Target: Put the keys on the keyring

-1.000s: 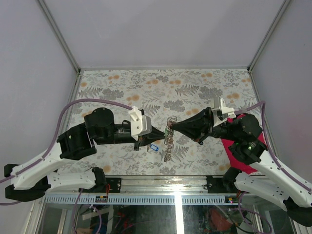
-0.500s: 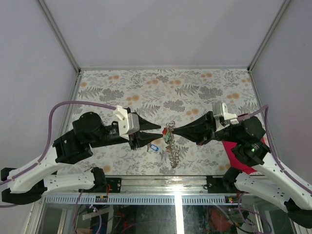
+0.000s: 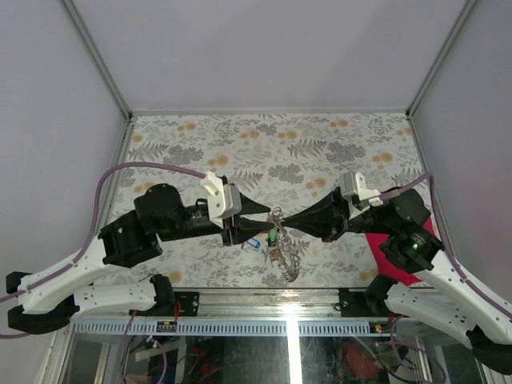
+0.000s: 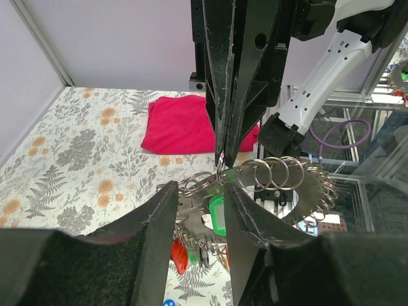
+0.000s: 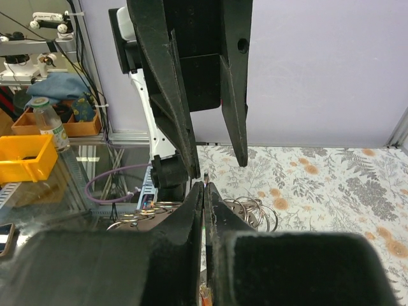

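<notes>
Silvery keyring sits pinched at the tip of the right hand, whose fingers are pressed tight together. It is held above the counter, and its chain curls off to one side. A green key and a red key hang under the ring; a blue key lies on the counter near the left hand. That hand faces the right one tip to tip, fingers partly apart, holding nothing. A crimson cloth lies under the right arm.
</notes>
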Robot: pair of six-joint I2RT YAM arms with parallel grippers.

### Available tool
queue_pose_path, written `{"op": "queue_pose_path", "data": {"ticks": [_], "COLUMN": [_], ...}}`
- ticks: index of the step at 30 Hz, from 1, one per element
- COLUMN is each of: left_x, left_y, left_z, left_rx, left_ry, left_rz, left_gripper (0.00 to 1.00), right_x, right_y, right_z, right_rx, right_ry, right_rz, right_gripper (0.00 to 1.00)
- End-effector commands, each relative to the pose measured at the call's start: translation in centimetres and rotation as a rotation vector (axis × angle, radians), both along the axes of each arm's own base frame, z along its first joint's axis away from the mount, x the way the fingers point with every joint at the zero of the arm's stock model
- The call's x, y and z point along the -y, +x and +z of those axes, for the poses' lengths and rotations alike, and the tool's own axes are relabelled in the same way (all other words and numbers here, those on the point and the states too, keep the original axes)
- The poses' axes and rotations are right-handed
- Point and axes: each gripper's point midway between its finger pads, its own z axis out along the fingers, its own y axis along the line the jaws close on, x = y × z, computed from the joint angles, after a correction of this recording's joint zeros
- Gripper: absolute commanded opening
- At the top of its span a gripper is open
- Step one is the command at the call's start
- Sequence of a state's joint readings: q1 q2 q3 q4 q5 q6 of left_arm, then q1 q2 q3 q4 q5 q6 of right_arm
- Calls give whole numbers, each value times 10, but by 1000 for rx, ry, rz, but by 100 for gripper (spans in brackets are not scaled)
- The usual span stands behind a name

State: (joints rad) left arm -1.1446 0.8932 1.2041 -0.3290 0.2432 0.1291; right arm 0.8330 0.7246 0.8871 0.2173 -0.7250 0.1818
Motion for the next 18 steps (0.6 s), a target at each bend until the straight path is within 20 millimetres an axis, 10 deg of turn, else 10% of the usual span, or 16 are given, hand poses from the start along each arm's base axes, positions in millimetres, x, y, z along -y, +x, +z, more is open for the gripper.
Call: {"op": "queue_pose_path", "data": {"ticks": [1, 18], "left_x": [1, -6], "left_y": [3, 32], "left_z": [12, -10], "left_rx": [11, -37], "left_ry": [-65, -98], "left_rz": [20, 198], "left_gripper": [37, 46], "right_x": [11, 20], "right_y": [-11, -16], "right_z": [38, 31], "right_rx": [102, 52], "right_ry": [77, 13], "right_rz": [1, -15], "right_gripper": [0, 0]}}
